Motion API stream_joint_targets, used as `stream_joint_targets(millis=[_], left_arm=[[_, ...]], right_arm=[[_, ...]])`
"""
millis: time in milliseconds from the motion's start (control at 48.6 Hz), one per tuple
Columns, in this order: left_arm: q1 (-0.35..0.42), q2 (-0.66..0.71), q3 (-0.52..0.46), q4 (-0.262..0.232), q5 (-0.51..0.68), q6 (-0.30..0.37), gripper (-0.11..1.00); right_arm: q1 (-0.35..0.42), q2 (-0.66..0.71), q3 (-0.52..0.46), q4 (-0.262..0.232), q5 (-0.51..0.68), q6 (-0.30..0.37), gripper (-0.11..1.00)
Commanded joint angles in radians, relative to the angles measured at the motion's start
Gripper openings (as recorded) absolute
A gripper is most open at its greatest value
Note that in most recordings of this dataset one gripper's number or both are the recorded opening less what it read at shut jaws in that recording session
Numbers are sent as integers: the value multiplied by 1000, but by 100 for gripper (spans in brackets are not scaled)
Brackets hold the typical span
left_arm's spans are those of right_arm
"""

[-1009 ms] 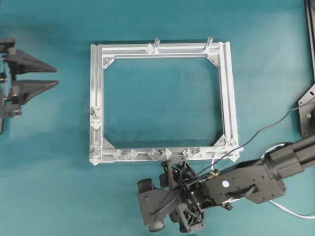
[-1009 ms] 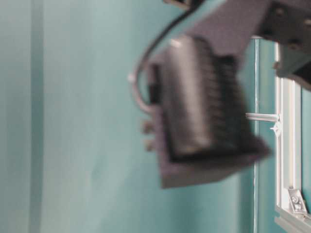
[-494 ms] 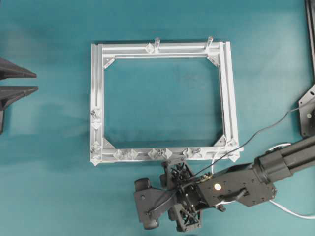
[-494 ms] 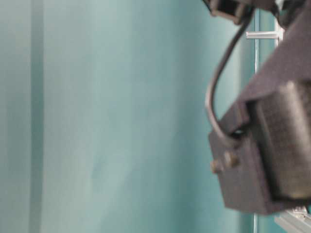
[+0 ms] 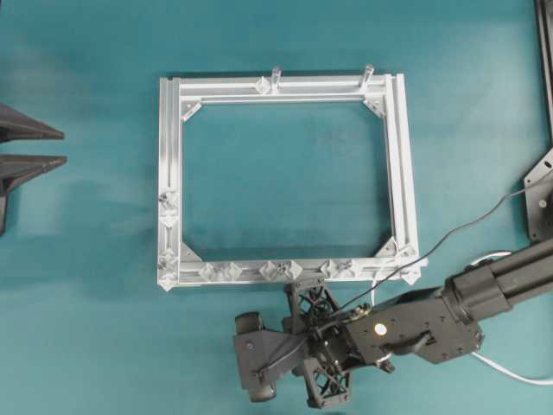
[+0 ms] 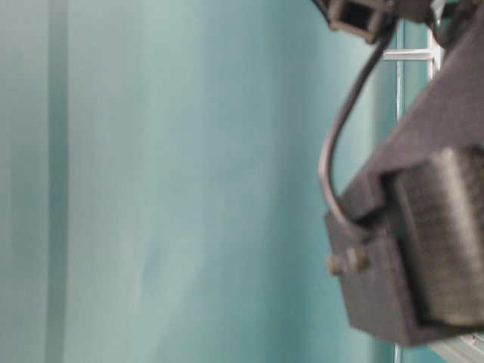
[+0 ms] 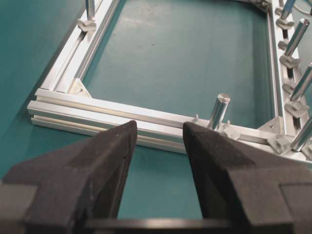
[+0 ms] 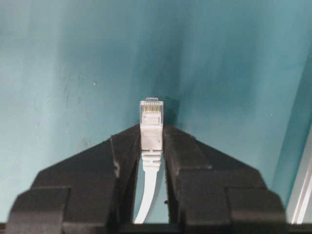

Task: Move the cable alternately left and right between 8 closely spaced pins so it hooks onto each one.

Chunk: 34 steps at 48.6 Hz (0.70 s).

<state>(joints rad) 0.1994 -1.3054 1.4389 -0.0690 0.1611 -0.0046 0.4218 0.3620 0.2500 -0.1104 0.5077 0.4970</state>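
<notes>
In the right wrist view my right gripper (image 8: 151, 130) is shut on the cable's plug (image 8: 151, 122), a clear-tipped white connector that sticks out past the fingertips just above the teal table. The white cable (image 8: 148, 195) runs back between the fingers. Overhead, the right arm (image 5: 415, 324) lies just below the silver frame's (image 5: 285, 86) near rail, and a stretch of cable (image 5: 523, 375) trails off at the bottom right. Small metal pins (image 5: 233, 271) line that near rail in close pairs. My left gripper (image 5: 64, 147) stands open and empty at the far left, away from the frame.
Two grey upright posts (image 5: 276, 76) stand on the frame's far rail. One post (image 7: 218, 109) rises just beyond the left gripper (image 7: 160, 127) in its wrist view. A thin dark wire (image 5: 467, 226) crosses the frame's right corner. The blurred arm (image 6: 423, 249) fills the right of the table-level view.
The right jaws have closed onto the cable's plug, and the right wrist has shifted slightly left. The left gripper drew back to the left edge, then held still.
</notes>
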Motion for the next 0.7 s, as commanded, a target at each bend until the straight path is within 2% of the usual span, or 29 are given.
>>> stream_joint_targets(millis=[0, 473, 679], left_arm=[[3, 8, -18, 3, -5, -3, 50], [3, 8, -18, 3, -5, -3, 50], [3, 8, -18, 3, -5, -3, 50]], right_arm=[[6, -17, -20, -2, -3, 14, 16], [6, -51, -32, -3, 15, 87, 16], [17, -89, -34, -18, 115, 219, 16]])
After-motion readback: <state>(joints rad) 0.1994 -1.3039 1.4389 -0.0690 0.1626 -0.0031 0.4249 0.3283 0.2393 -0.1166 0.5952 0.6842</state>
